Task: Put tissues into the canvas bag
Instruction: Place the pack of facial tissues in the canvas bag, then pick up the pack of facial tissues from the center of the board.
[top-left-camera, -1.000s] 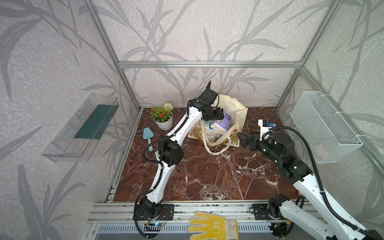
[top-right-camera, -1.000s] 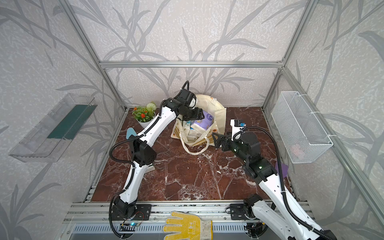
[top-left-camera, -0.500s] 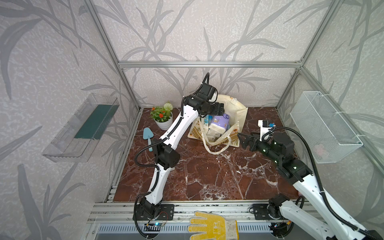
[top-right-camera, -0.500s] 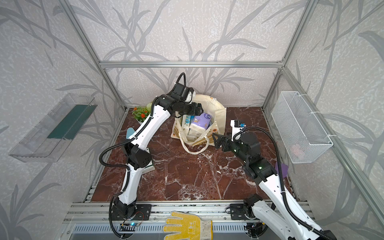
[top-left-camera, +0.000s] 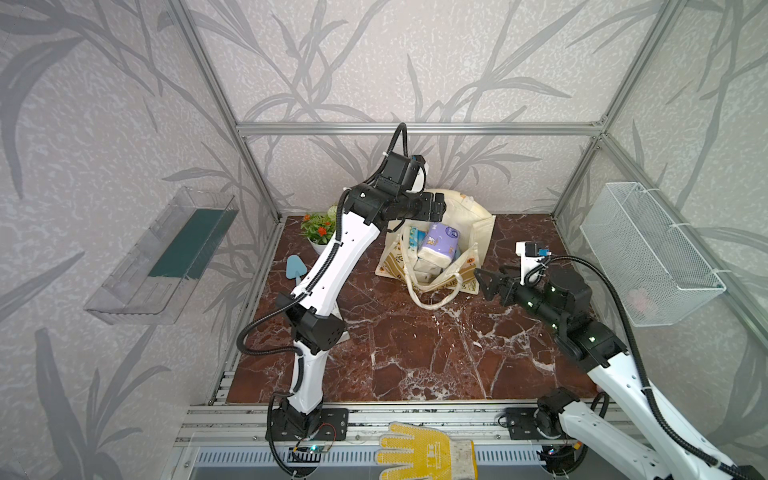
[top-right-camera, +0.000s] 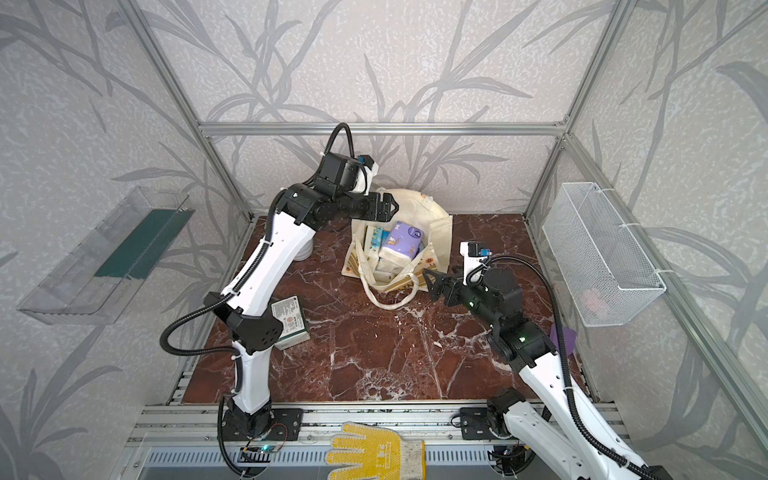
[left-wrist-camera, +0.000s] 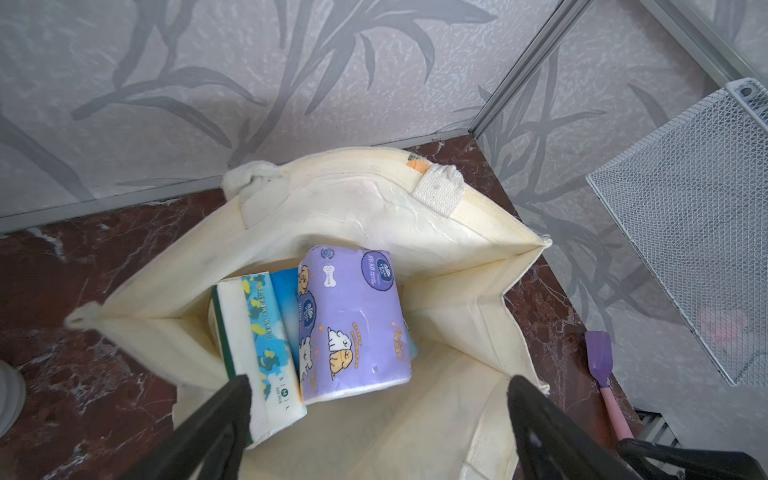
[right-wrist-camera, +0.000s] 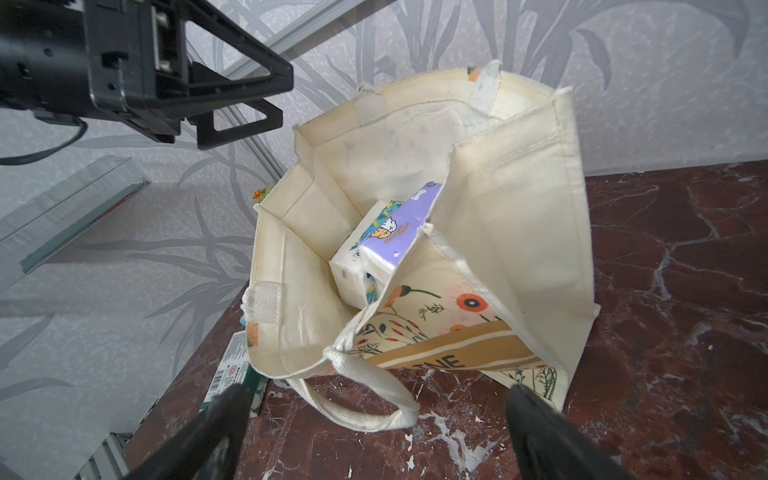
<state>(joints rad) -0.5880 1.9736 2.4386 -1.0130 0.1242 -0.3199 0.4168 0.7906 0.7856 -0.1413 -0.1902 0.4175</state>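
Tissues below the jaws: a lilac pack (left-wrist-camera: 353, 316) lies topmost inside the canvas bag (top-left-camera: 478, 224), with a blue-patterned pack (left-wrist-camera: 257, 332) touching it.
Left gripper (top-right-camera: 392, 207): held above the bag's mouth, jaws spread wide, nothing gripped.
Right gripper (top-left-camera: 482, 284): held just beside the bag's printed front, jaws wide, empty.
Tissues outside the bag: one white-and-green pack (top-right-camera: 291, 318) is seen on the marble table (top-right-camera: 374, 353), well apart from the bag, against the left arm's elbow (top-right-camera: 253, 328).
Long axis: partly hidden by that elbow, so it cannot be told.
Nearer arm: the left is judged nearer, and a withdrawal from the bag towards that pack is called for.
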